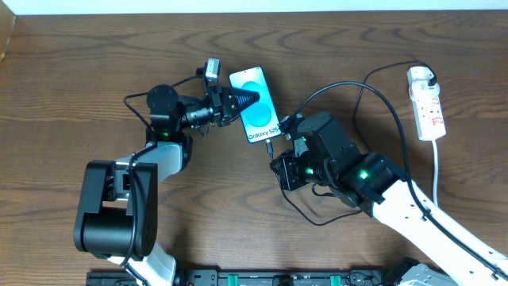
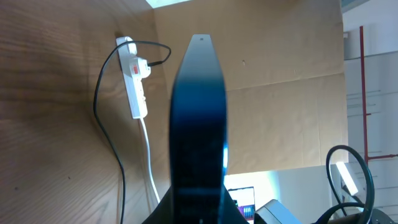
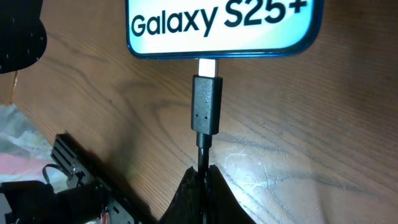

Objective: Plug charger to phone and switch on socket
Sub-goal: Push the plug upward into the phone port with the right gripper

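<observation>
The phone (image 1: 263, 119) is being held near the middle of the table (image 1: 71, 63), screen up. Its long axis is lying on a diagonal from upper left to lower right in the overhead view, with the "Galaxy" end pointing toward the right arm. It is being clamped across its faces by the left gripper (image 1: 248, 99), positioned at the phone's left long edge, the left arm being bent up from its base and turned rightward. The charger (image 3: 206, 112) is being pinched just behind its connector by the closed right gripper (image 3: 203, 180). The connector is being kept in line with the phone's long axis, its metal tip meeting the bottom edge; how far it is inserted cannot be told. The right arm is being stretched diagonally from the lower right. The plug head (image 1: 421, 77) is being carried in the socket (image 1: 429, 111), lying well apart at the upper right.
</observation>
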You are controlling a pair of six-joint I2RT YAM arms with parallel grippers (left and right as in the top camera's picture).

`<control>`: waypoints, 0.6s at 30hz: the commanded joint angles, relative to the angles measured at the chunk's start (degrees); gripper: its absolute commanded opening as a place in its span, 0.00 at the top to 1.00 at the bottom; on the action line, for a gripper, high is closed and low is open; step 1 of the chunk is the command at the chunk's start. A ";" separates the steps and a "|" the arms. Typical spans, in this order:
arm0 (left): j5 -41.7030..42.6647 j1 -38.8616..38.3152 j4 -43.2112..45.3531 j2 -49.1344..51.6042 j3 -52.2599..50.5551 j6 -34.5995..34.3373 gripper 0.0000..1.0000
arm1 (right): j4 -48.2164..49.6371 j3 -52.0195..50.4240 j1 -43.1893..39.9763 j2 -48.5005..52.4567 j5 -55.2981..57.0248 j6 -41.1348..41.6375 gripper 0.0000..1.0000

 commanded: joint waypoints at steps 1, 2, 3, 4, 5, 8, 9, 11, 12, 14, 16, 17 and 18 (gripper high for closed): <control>1.20 0.04 0.68 -0.37 0.59 0.33 0.93 | 0.37 -0.13 0.57 -0.20 -0.79 0.57 0.99; 1.20 0.04 0.68 -0.37 0.59 0.33 0.93 | 0.37 -0.13 0.57 -0.20 -0.79 0.57 0.99; 1.20 0.04 0.70 -0.37 0.59 0.33 0.93 | 0.39 -0.13 0.57 -0.20 -0.79 0.57 0.99; 1.20 0.04 0.68 -0.37 0.59 0.33 0.93 | 0.39 -0.13 0.57 -0.20 -0.79 0.57 0.99; 1.20 0.04 0.68 -0.37 0.59 0.33 0.93 | 0.39 -0.13 0.57 -0.20 -0.79 0.57 0.99; 1.20 0.04 0.70 -0.37 0.59 0.31 0.93 | 0.39 -0.13 0.57 -0.20 -0.79 0.57 0.99; 1.22 0.04 0.70 -0.37 0.59 0.31 0.93 | 0.39 -0.13 0.57 -0.20 -0.79 0.57 0.99; 1.20 0.04 0.68 -0.37 0.59 0.28 0.93 | 0.39 -0.13 0.57 -0.20 -0.79 0.57 0.99; 1.20 0.04 0.68 -0.37 0.59 0.15 0.93 | 0.37 -0.13 0.57 -0.20 -0.81 0.57 0.99; 1.20 0.04 0.68 -0.37 0.59 -0.09 0.93 | 0.37 -0.13 0.57 -0.20 -0.81 0.57 0.99; 1.20 0.04 0.70 -0.37 0.59 -0.11 0.93 | 0.39 -0.13 0.57 -0.20 -0.81 0.57 0.99; 1.20 0.04 0.68 -0.37 0.59 -0.11 0.93 | 0.39 -0.13 0.57 -0.20 -0.81 0.57 0.99; 1.20 0.04 0.68 -0.37 0.59 -0.09 0.93 | 0.37 -0.13 0.57 -0.20 -0.81 0.57 0.99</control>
